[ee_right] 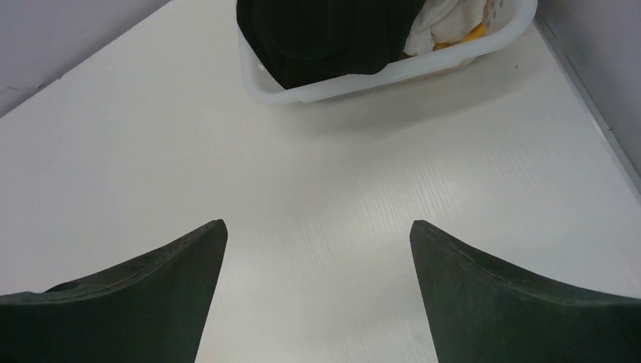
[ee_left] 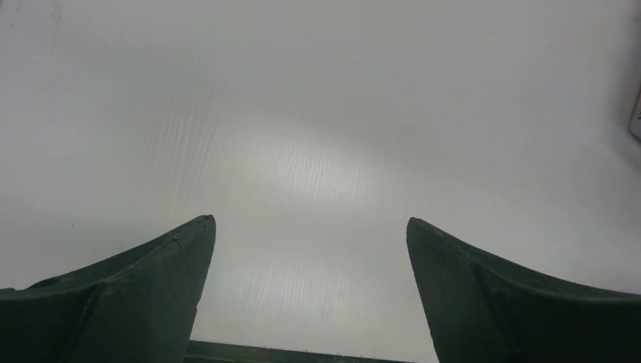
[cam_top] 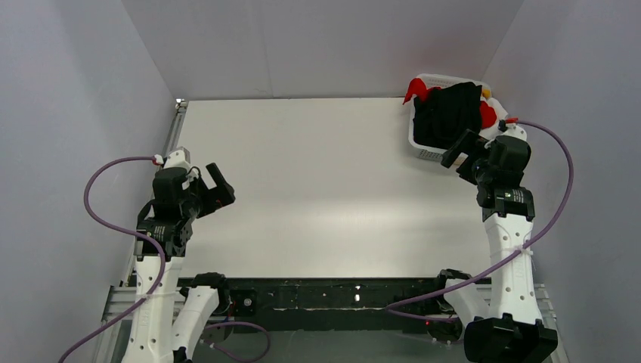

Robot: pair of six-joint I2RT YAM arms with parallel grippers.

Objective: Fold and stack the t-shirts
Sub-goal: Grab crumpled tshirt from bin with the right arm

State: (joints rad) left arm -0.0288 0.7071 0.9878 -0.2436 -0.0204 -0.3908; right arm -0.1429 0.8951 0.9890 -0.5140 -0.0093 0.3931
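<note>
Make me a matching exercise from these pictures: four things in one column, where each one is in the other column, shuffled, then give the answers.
Things
1. black t-shirt
2. red t-shirt
3. left gripper
4. right gripper

Places
A. open, just short of the white lattice basket
B. open, over bare table at the left
C. heaped on top in the basket's middle
D. poking over the basket's far left corner in the top view

Pairs: 1-C, 2-D, 3-B, 4-A

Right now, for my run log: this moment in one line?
left gripper: open | right gripper: open, facing basket | t-shirts: heaped in basket
</note>
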